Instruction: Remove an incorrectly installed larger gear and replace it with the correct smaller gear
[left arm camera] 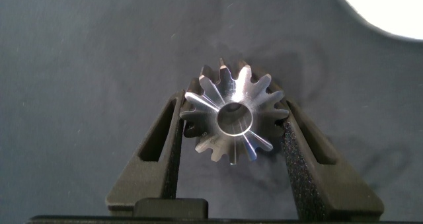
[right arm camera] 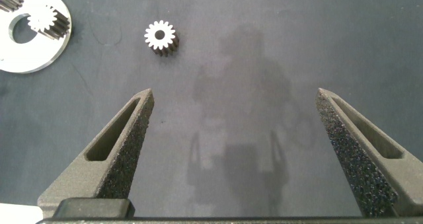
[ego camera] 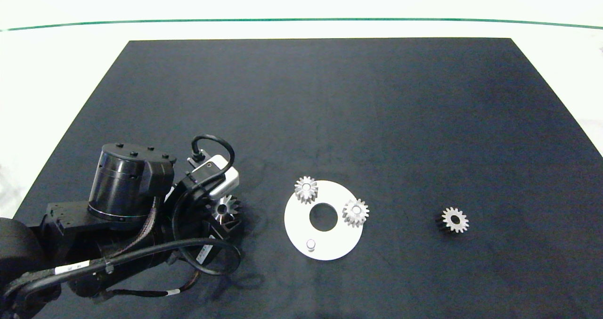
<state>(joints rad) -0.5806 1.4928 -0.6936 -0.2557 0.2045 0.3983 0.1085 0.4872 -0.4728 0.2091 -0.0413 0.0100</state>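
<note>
Your left end effector (left arm camera: 234,128) sits at the near left of the dark surface (ego camera: 330,97), clamped on the larger gear (left arm camera: 232,115). Right of it lies the white disc (ego camera: 301,232) with two gears; farther right, the smaller gear (ego camera: 455,219) lies alone. Your right end effector (right arm camera: 234,148) hangs spread wide — nothing between its fingers.

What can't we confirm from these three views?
- Whether the larger gear, clamped in the left gripper, rests on the mat or is lifted: its height is hard to judge in the head view, and the left wrist view looks down at a slant.
- The right arm's place over the table: outside the head view; only the open right gripper shows.
- The white plate: cut off by the right wrist view's edge.
</note>
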